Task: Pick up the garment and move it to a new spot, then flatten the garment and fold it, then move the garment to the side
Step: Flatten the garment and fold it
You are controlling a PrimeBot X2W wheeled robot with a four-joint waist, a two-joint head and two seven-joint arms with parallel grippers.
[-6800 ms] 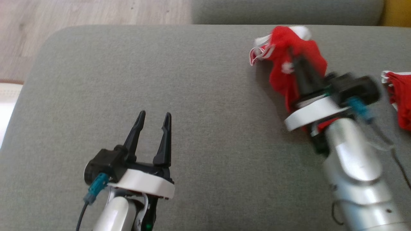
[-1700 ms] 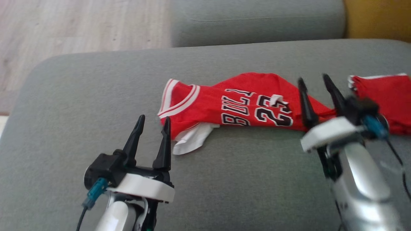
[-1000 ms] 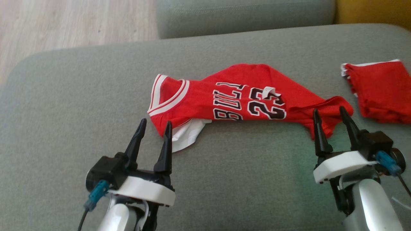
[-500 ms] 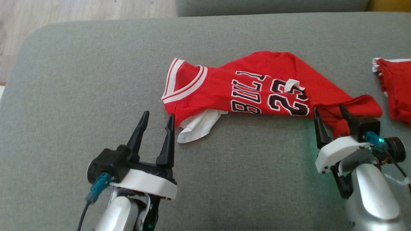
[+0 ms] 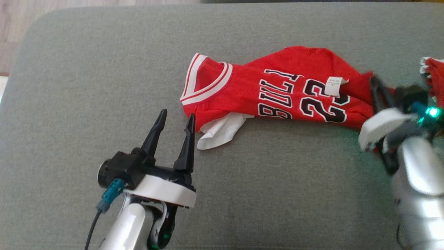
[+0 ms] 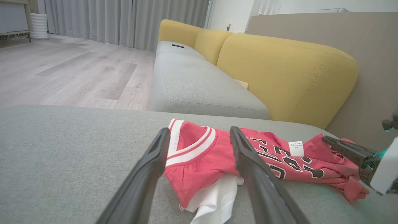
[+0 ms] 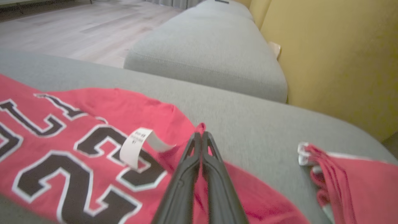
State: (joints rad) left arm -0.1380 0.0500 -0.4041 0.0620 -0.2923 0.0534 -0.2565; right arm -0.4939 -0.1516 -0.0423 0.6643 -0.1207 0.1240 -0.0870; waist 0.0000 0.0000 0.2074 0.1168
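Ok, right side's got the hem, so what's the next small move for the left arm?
Probably ease the left gripper forward and close on the collar end of the red jersey. The right gripper is shut on the hem edge, and the left fingers stand open just short of the collar; with both ends held, it could be pulled flat.

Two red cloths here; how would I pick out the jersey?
On the grey cushion, look at the middle: the jersey lies stretched sideways. Unlike the red bundle at the right edge, it bears black numbers and a white-striped collar.
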